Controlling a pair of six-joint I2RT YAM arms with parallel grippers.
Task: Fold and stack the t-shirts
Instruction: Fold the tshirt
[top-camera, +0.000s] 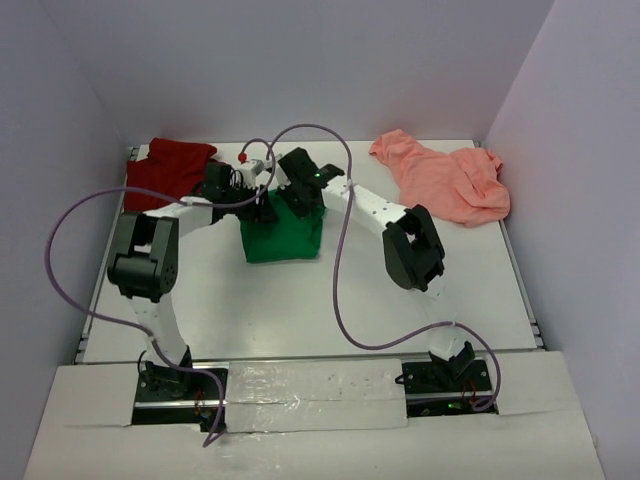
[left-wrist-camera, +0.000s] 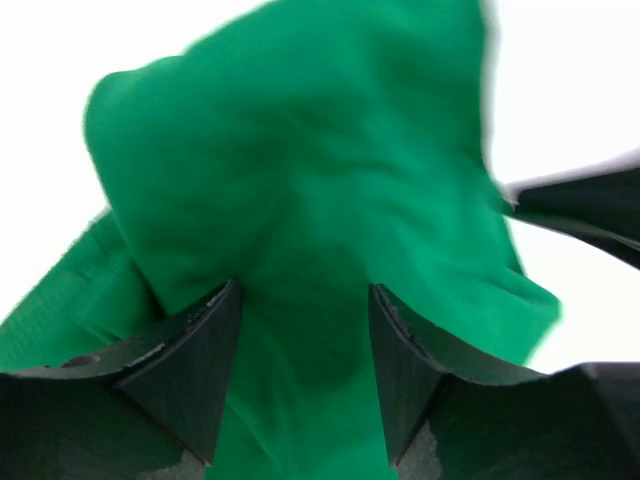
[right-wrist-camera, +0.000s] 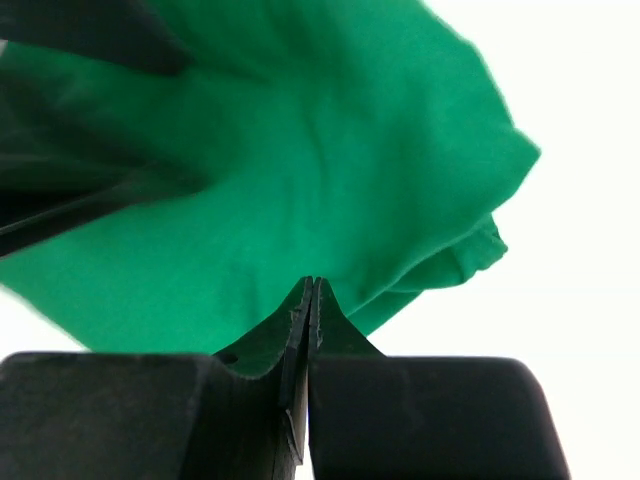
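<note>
Green t-shirt (top-camera: 283, 238): bunched on the middle of the table (top-camera: 400, 310), far edge at both hands; long axis could not be told.
Left hand (left-wrist-camera: 305, 335): fingers stood apart, green cloth between them.
Right hand (right-wrist-camera: 310, 300): fingers pressed together, pinching green cloth.
Dark red t-shirt (top-camera: 170, 170): crumpled, far left.
Salmon pink t-shirt (top-camera: 440, 178): crumpled, far right, lying left-right.

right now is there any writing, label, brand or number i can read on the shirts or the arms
No text can be read in any view.
green t-shirt: plain cloth, no print or tag showing, also up close in both wrist views.
dark red t-shirt: plain, no print seen from above.
salmon pink t-shirt: plain, no print seen from above.
left arm and right arm: any marking is too small to read.
</note>
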